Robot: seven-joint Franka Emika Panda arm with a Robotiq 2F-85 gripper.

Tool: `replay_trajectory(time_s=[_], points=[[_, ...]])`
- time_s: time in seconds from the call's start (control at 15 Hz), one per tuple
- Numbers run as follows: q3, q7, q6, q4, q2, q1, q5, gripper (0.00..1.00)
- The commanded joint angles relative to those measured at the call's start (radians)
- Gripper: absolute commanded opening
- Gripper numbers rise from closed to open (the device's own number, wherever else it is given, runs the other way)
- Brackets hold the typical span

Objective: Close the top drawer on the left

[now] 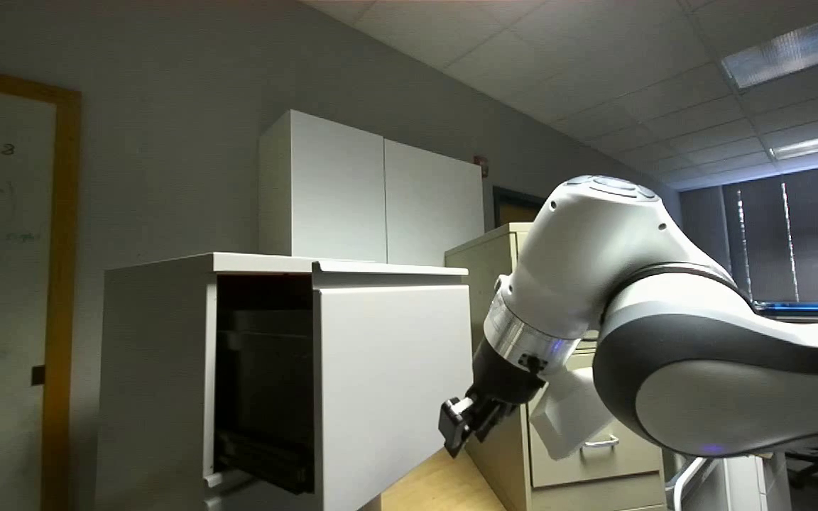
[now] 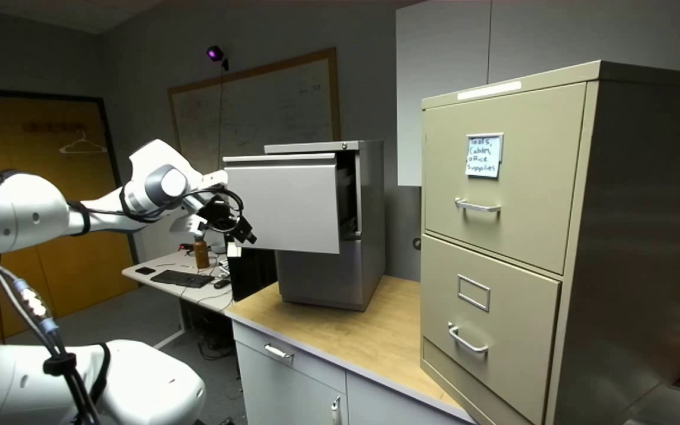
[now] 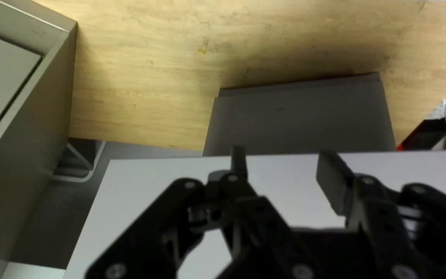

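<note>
The top drawer stands pulled out of its grey-white cabinet, its plain front panel visible in both exterior views (image 1: 391,369) (image 2: 284,203). Its dark inside shows through the side gap. The cabinet (image 1: 157,355) also shows beside it in an exterior view (image 2: 372,224). My gripper (image 1: 469,427) is at the lower outer part of the drawer front, tilted down; it also shows in an exterior view (image 2: 247,232). In the wrist view the gripper's fingers (image 3: 283,166) are apart, with nothing between them, over the white drawer front (image 3: 130,201). I cannot tell whether they touch it.
A beige filing cabinet (image 2: 505,236) stands beside the grey-white cabinet on the same side as the wooden countertop (image 2: 340,319). A white two-door cabinet (image 1: 338,191) hangs on the wall. A desk (image 2: 160,277) with a keyboard and a bottle stands behind the arm.
</note>
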Motion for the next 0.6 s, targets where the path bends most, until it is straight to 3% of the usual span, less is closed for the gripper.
replay_trajectory(time_s=[0.0,0.2,0.53], points=[[0.015,0.002,0.102,0.041,0.017,-0.044,-0.026,0.20],[0.013,-0.008,0.204,0.052,0.030,-0.063,-0.022,0.01],[0.017,-0.011,0.351,0.086,0.089,-0.084,-0.003,0.00]])
